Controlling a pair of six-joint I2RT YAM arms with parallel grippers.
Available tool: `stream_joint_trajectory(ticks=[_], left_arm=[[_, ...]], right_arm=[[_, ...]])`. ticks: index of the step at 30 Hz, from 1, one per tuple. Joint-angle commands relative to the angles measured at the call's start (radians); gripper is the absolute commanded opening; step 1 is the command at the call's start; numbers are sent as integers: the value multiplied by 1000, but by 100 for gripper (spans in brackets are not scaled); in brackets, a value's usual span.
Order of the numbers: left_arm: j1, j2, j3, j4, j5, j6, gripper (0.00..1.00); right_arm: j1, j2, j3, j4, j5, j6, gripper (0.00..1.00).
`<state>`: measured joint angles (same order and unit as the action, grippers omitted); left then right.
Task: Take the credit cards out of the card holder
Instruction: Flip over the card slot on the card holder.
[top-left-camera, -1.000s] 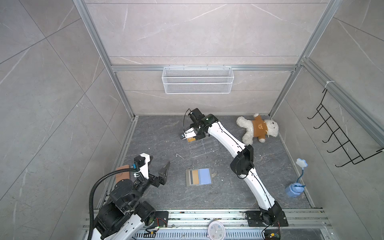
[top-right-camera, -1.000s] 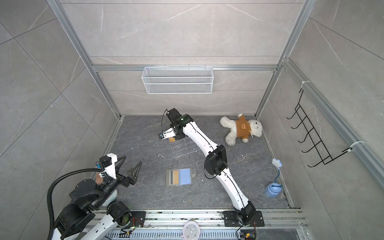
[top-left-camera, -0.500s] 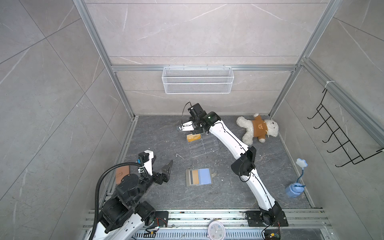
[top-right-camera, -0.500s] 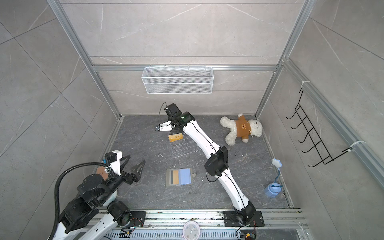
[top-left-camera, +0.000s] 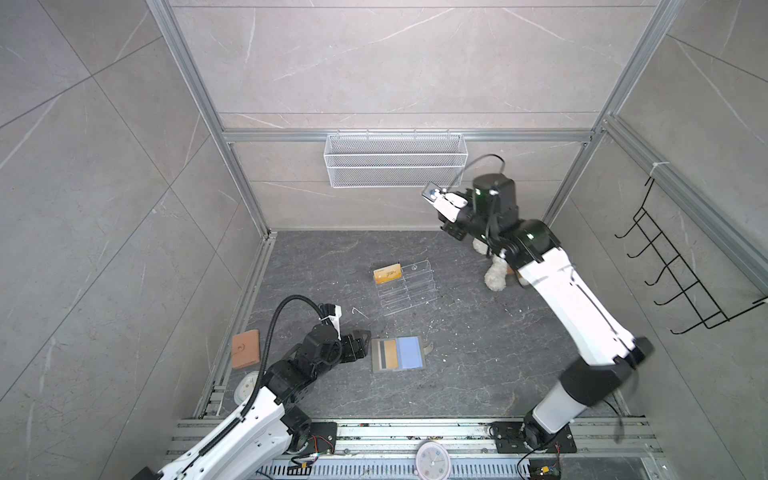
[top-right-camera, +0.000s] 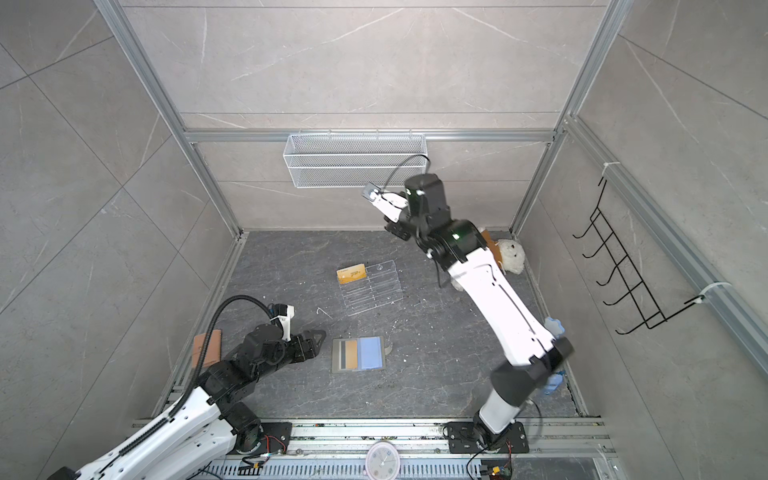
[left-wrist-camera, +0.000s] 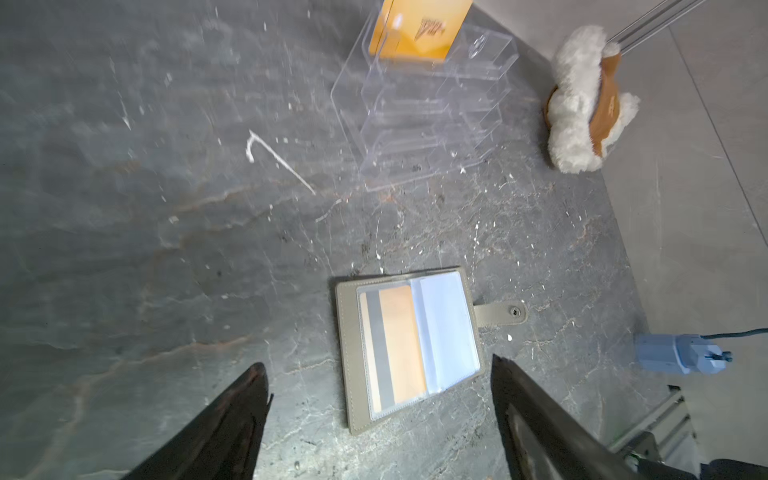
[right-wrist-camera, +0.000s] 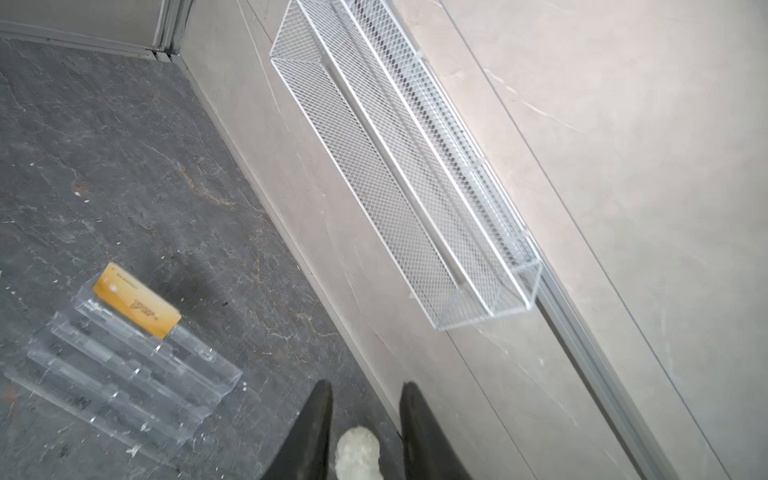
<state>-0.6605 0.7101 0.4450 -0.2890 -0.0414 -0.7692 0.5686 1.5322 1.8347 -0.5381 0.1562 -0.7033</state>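
The card holder (top-left-camera: 409, 353), a flat grey fabric folding wallet with a snap tab, lies open on the dark grey marbled desk (top-left-camera: 478, 353), near its front; one gold-orange plastic credit card (left-wrist-camera: 401, 345) sits under its clear sleeve beside the light blue panel; a second gold-orange credit card (top-left-camera: 387, 273) stands in the rearmost tier of the clear acrylic tiered stand (top-left-camera: 409, 293), well apart; the left end effector (top-left-camera: 365, 343) hovers just beside the holder, spread wide, released; the right end effector (right-wrist-camera: 368, 384) hangs high near the white wire mesh basket (top-left-camera: 395, 166), partly parted, grasping nothing.
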Motion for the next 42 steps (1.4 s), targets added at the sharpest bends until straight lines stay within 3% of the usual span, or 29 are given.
stream_joint_trajectory(ticks=[1, 3, 5, 10, 14, 20, 24, 31, 42], left_arm=[[19, 50, -38, 127, 137, -177, 84], [54, 89, -86, 199, 210, -242, 82], [88, 122, -134, 295, 285, -303, 81], [140, 204, -193, 440, 401, -404, 76], [147, 255, -228, 491, 429, -449, 74], [148, 289, -289, 571, 440, -505, 70], [148, 304, -305, 584, 439, -516, 66], [148, 362, -343, 682, 438, -538, 63], [147, 489, -334, 802, 464, -521, 53]], right_arm=[[-22, -238, -398, 471, -59, 284, 36], [-36, -350, -539, 522, -69, 417, 37], [-37, -395, -578, 430, -64, 514, 33], [-36, -397, -622, 179, -142, 737, 6], [-37, -401, -750, 176, -333, 886, 0], [-21, -341, -965, 298, -506, 1115, 0], [72, -262, -1065, 428, -516, 1190, 0], [208, -58, -1085, 553, -486, 1261, 0], [228, 91, -1093, 537, -405, 1285, 0]])
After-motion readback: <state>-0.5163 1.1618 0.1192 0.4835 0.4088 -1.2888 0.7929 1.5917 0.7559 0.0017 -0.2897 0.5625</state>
